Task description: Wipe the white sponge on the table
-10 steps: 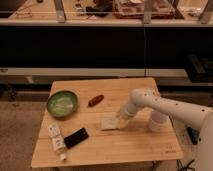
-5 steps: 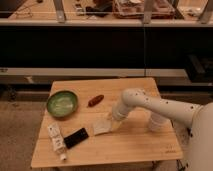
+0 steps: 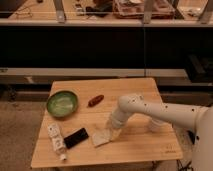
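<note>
The white sponge [image 3: 100, 138] lies flat on the light wooden table [image 3: 145, 147], near the middle toward the front edge. My gripper [image 3: 113, 131] presses down on the sponge's right end, at the tip of the white arm reaching in from the right. It is shut on the sponge, whose left part shows beyond the gripper.
A green bowl [image 3: 62, 103] sits at the table's left back. A reddish-brown oblong item [image 3: 95, 100] lies near the middle back. A black flat rectangle [image 3: 76, 137] and a white printed tube [image 3: 56, 140] lie at the front left, just left of the sponge.
The gripper has slid the sponge leftward and toward the front edge across the table, ending close to the black rectangle. The arm stretched further left.
</note>
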`<act>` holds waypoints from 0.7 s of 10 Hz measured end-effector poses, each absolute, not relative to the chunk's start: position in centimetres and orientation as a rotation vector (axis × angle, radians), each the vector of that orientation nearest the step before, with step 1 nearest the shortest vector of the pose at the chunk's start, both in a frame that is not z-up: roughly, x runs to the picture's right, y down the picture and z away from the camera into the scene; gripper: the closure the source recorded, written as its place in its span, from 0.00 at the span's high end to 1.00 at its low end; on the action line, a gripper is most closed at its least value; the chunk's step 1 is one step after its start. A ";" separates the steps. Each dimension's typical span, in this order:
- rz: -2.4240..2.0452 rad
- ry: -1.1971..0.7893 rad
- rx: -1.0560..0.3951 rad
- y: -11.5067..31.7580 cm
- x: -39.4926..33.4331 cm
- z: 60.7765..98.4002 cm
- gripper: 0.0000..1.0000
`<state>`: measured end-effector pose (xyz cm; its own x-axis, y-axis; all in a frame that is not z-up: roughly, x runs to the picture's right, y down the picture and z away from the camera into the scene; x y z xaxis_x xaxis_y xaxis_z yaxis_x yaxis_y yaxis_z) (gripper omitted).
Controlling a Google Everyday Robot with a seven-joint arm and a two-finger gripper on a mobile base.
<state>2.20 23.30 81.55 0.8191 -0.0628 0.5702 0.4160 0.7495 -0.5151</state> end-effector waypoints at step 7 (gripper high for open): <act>-0.256 -0.493 -0.701 27.2 6.8 78.0 0.05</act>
<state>6.76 27.23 78.00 0.8555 -0.0618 0.5140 0.3852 0.7395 -0.5521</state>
